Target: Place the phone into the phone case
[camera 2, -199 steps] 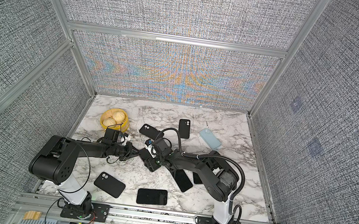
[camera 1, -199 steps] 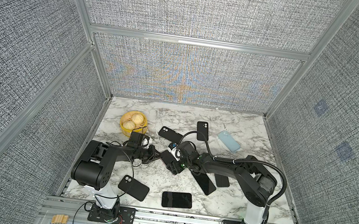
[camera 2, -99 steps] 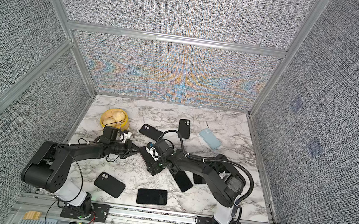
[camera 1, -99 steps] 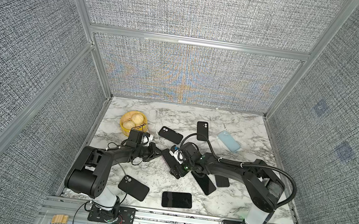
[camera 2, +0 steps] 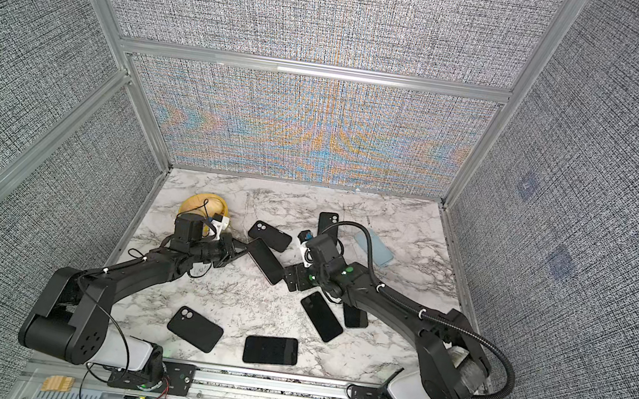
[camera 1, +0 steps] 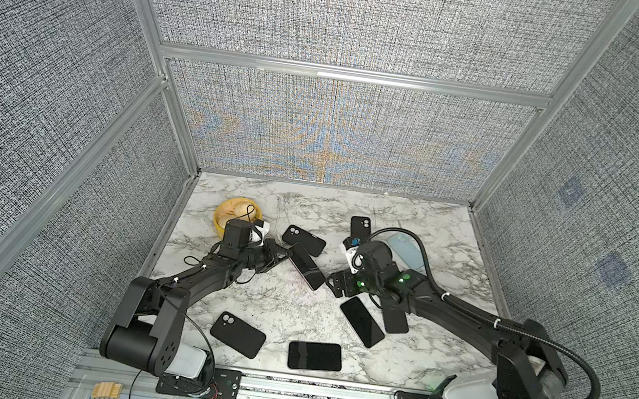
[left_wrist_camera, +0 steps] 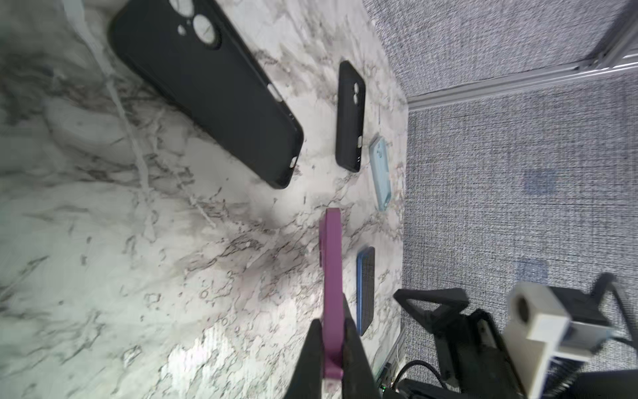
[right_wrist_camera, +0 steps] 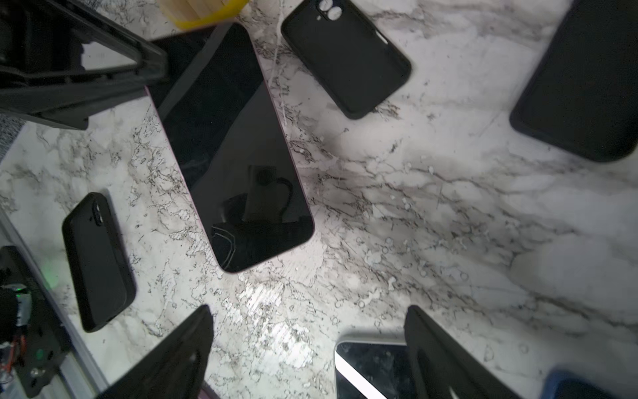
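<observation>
**Left gripper clamped on a purple-edged phone, right gripper spread beside it**

The marble tabletop (camera 1: 412,217) is walled by grey fabric panels (camera 1: 354,16). Two black arms reach in from the near rail.

The left arm (camera 1: 190,280) ends in the left gripper (camera 1: 281,252). Its fingers (left_wrist_camera: 354,359) are clenched on one short end of the purple-edged phone (camera 1: 306,268). This phone lies left of the table's centre, screen up, angled toward the right gripper. The views do not show whether its free end rests on the marble.

The right arm (camera 1: 462,315) ends in the right gripper (camera 1: 336,284), just beside the phone's free end. Its jaws are spread wide and hold nothing. In the right wrist view its fingers (right_wrist_camera: 448,362) frame marble and part of a loose phone.

Four cases lie open side up:
- The nearest black case (camera 1: 303,240) is just behind the held phone, with a gap between them.
- The rear black case (camera 1: 360,227) lies further back.
- The pale blue case (camera 1: 407,252) is partly hidden by the right arm's cable.
- The front black case (camera 1: 237,334) lies near the rail.

Three loose phones lie screen-up:
- The front phone (camera 1: 315,356) lies near the rail.
- The slanted phone (camera 1: 361,321) lies below the right gripper.
- The blue-edged phone (camera 1: 396,322) is partly under the right arm.

A yellow bowl (camera 1: 223,213) stands behind the left gripper.
</observation>
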`<state>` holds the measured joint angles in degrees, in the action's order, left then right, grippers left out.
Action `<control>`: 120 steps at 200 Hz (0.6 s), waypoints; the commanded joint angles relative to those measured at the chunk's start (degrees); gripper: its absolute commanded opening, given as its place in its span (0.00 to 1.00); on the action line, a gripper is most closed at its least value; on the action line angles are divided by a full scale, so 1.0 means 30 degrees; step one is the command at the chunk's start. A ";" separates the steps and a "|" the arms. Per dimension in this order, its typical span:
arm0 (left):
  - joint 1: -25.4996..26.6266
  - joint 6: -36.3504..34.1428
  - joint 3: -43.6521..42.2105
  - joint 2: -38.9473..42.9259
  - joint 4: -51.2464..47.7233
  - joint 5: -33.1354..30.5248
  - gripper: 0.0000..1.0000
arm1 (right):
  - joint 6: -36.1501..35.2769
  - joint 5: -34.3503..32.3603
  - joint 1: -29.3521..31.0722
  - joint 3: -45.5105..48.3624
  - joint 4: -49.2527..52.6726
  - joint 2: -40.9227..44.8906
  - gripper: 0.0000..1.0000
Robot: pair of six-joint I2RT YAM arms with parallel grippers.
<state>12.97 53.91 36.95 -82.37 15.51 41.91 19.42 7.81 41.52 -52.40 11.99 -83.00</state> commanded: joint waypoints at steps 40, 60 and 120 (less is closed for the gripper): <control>0.0012 0.5206 -0.0956 -0.0974 0.8069 -0.0303 0.00 | 0.9818 0.4879 -0.3038 0.4086 -0.9531 0.0649 0.87; 0.0042 0.6497 -0.1407 -0.1602 1.0235 -0.0401 0.00 | 1.2723 0.6060 -0.3744 0.5601 -1.3965 -0.0020 0.85; 0.0924 0.7509 -0.1318 -0.2085 1.1642 -0.1186 0.00 | 1.6606 0.7470 -0.3995 0.6056 -2.1355 -0.3051 0.75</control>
<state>14.79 74.22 32.16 -88.86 45.08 39.24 62.43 27.46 29.63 -33.63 -39.18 -89.52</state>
